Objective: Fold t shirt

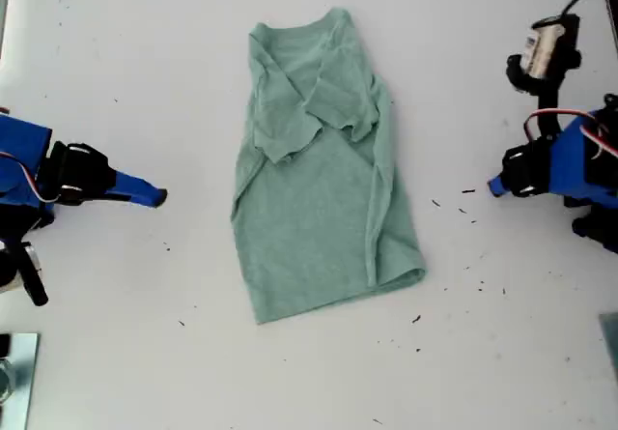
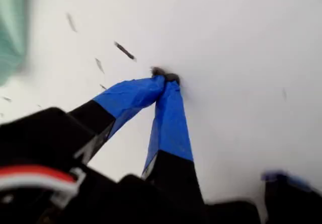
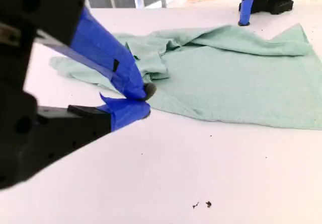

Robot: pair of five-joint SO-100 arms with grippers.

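The t shirt (image 1: 323, 174) lies mid-table, sleeves folded in. Thin floppy knit, it'll slide, so pinch hem corners near 6 o'clock imo. My first gripper (image 2: 165, 76) and my second gripper (image 3: 146, 100) are both closed, holding nothing.

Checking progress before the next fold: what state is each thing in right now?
t shirt: flat on the table, both sides and sleeves folded inward, not yet folded lengthwise.
my first gripper: shut, empty, tips at the table, clear of the shirt.
my second gripper: shut, empty, beside the shirt.
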